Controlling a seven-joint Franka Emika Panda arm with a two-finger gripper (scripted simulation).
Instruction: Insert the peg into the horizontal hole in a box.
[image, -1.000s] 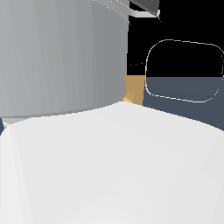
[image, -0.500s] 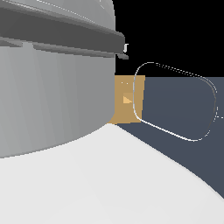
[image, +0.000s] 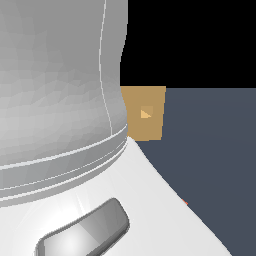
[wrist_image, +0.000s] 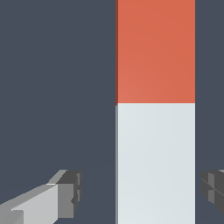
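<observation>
In the exterior view, most of the frame is filled by the grey and white body of the arm (image: 60, 125), seen so close that its shape is hard to read. Behind it, part of the tan box (image: 147, 114) is seen on the dark blue-grey floor (image: 215, 150); the box's side toward the exterior view's left is hidden by the arm. The small square hole (image: 145, 113) is seen on the box's facing side, slightly darker than the face, with a lighter wedge inside. Only a tiny orange speck of the peg (image: 185, 202) is shown at the arm's edge, well apart from the box.

In the wrist view, the peg (wrist_image: 155, 113) is seen lying flat on the floor, the orange-red half and the white half meeting at a sharp line; both ends are cut off by the frame. The gripper (wrist_image: 142, 192) is spread wide, with one dark fingertip (wrist_image: 70, 192) on either side of the white half. A clear gap is seen on the one side; the other fingertip is partly cut off by the frame. The peg is not pinched.
</observation>
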